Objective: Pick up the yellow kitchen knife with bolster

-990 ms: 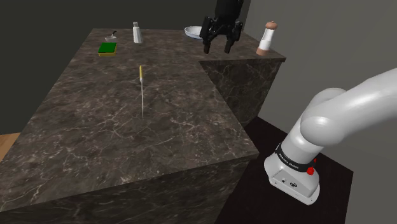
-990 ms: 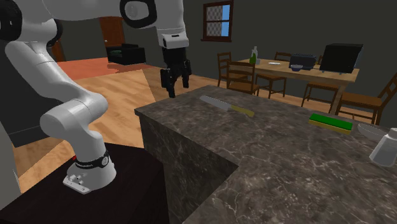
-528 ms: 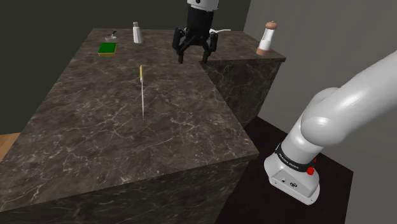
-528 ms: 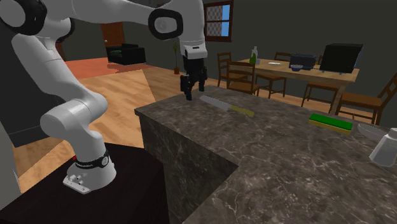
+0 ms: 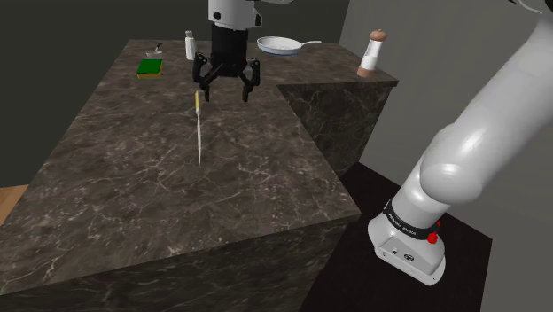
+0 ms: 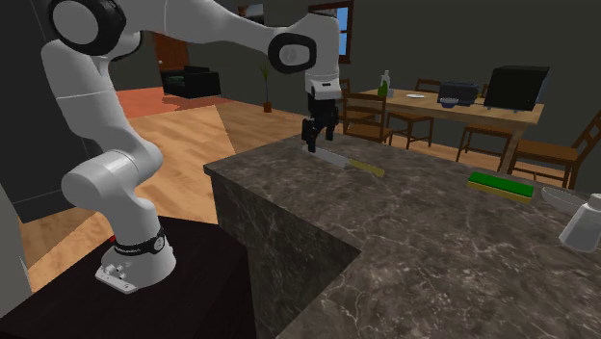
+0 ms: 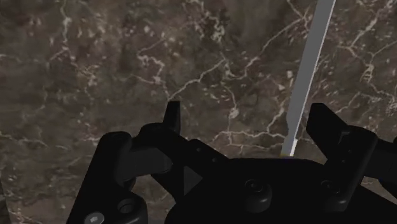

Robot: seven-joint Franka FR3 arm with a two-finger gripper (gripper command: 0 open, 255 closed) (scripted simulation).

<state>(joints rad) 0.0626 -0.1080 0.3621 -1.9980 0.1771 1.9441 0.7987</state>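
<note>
"Where's the knife (image 5: 198,133)?"

"Flat on the marble counter (image 5: 133,195), blade toward the near edge, yellow handle farther in."

"And your gripper (image 5: 224,92)?"

"Hovering just beside that handle, fingers (image 7: 327,124) spread wide, gripping nothing. Beyond it sit a green sponge (image 5: 151,67), a white shaker (image 5: 190,46) and a pan (image 5: 279,44)."

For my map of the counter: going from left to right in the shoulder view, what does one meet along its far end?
Order: green sponge, white bottle, pincer, white pan, mill. I omit the knife: it lies mid-counter.
</note>
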